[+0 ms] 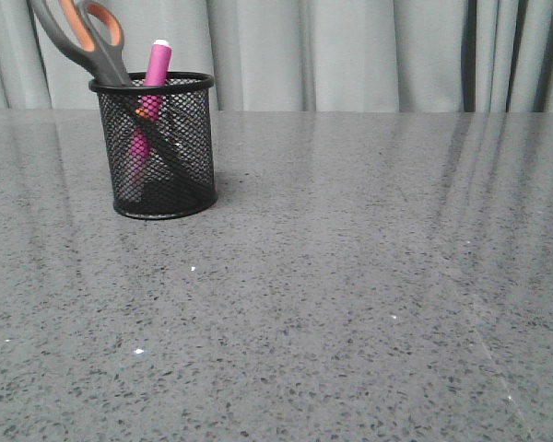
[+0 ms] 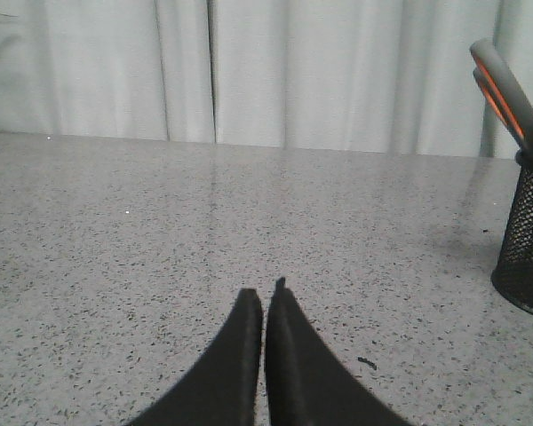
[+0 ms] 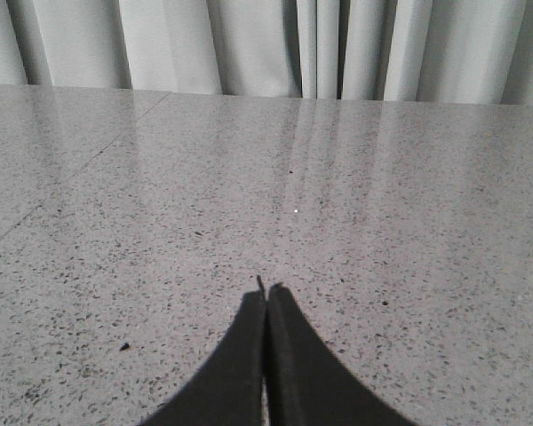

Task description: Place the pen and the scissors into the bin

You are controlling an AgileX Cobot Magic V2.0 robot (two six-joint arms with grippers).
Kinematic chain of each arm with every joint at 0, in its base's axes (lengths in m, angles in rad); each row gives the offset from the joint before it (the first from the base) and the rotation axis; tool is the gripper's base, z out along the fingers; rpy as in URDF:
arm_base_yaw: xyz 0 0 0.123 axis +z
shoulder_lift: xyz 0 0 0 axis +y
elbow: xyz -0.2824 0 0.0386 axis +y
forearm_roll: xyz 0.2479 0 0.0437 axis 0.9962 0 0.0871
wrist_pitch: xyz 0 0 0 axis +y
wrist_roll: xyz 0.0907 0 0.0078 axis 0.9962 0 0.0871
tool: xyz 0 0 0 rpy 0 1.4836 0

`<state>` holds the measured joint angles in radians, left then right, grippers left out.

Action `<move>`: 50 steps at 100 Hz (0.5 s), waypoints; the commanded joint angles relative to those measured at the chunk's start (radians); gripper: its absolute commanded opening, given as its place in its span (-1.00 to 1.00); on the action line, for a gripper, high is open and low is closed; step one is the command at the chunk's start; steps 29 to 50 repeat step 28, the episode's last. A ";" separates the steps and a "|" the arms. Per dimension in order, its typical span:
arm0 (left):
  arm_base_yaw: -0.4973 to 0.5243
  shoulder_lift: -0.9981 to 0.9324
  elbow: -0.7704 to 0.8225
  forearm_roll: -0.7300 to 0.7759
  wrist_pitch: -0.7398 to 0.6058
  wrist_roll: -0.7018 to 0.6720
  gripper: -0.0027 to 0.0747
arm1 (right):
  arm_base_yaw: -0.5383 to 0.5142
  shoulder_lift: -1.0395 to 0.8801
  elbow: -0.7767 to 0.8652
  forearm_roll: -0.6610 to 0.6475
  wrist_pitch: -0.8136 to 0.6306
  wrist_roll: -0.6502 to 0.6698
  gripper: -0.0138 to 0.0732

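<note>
Since the pen [image 1: 151, 101] and scissors [image 1: 85, 37] stand inside the bin [image 1: 157, 145] near the table's [image 1: 350, 304] far left edge, the task seems finished; left gripper [image 2: 265, 293] and right gripper [image 3: 266, 293] are closed, empty, needing nothing further.

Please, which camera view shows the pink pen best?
The front view: the magenta-pink pen with white tip stands in the black wire-mesh cup. The left wrist view shows only a pink sliver at its edge; the right wrist view shows none.
</note>
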<state>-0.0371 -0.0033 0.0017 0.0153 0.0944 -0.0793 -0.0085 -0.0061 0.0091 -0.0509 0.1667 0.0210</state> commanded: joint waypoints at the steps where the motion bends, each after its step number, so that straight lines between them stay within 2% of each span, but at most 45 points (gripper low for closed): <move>1: -0.002 -0.027 0.023 -0.008 -0.075 -0.002 -0.99 | -0.008 -0.023 0.018 -0.006 -0.075 -0.010 -0.84; 50: -0.002 -0.027 0.023 -0.008 -0.075 -0.002 -0.99 | -0.008 -0.023 0.018 -0.006 -0.075 -0.010 -0.84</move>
